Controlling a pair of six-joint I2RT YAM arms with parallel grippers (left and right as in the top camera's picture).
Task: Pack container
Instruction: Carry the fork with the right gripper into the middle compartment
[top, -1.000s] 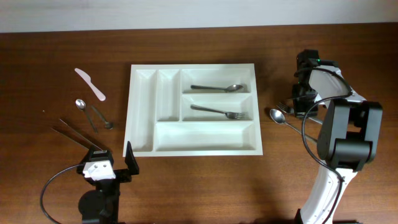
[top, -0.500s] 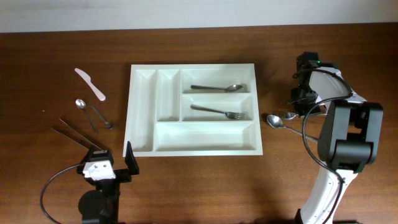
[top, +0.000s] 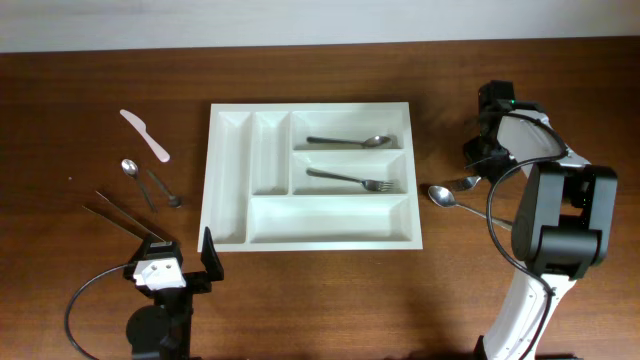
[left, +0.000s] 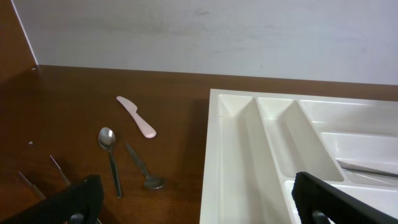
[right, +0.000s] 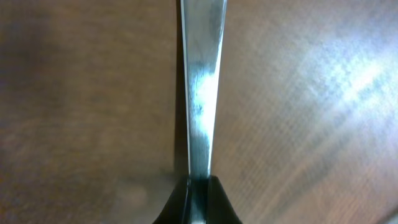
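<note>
Right gripper (right: 198, 186) pinches a metal utensil (right: 199, 93) by its handle, right of the white container (top: 330, 243), whose two upper long compartments hold a spoon (top: 350, 141) and a fork (top: 350, 180); left gripper (left: 208, 202) gapes wide.

tray (top: 330, 243): plain white | table (top: 300, 300): dark brown, streaky grain | knife (top: 146, 135): pale pinkish (nearly white) | spoon (top: 350, 141) and fork (top: 350, 180): both shiny silver

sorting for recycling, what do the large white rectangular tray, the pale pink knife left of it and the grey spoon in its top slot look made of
The large white rectangular tray looks like moulded plastic: smooth, slightly glossy, rounded walls. The pale pink knife is probably plastic too: matte, one flat colour. The grey spoon looks like steel: bright glints along it.
</note>
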